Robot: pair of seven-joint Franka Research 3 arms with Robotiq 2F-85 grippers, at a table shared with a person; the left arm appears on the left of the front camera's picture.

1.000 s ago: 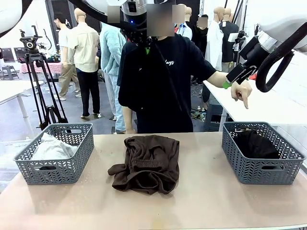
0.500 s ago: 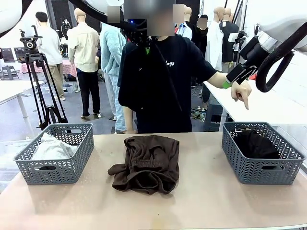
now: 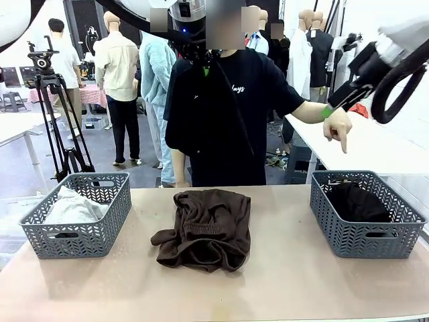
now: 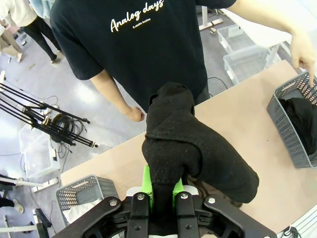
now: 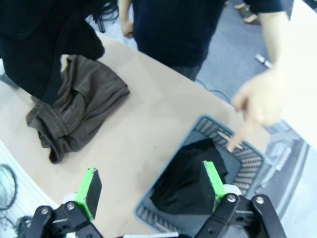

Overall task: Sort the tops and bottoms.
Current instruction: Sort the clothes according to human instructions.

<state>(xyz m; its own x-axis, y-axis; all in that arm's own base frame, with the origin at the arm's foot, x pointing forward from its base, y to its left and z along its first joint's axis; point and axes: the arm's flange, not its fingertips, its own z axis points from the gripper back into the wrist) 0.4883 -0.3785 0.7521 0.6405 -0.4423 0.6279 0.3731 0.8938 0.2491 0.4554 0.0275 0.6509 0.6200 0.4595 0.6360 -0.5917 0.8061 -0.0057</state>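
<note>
Black bottoms [image 4: 198,144] hang clamped in the left fingers [image 4: 146,179]; right fingers [image 5: 90,191] gape above a basket [image 5: 249,159], a person's hand [image 5: 262,99] pointing.

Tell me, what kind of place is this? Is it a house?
Most likely a robot lab or test hall, not a house. A camera tripod stands nearby, a white work table runs alongside, and the left gripper holds a black garment above a table with grey baskets.

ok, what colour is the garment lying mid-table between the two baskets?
The garment is dark brown, a plain fleece-like fabric. It shows best in the front view.
</note>
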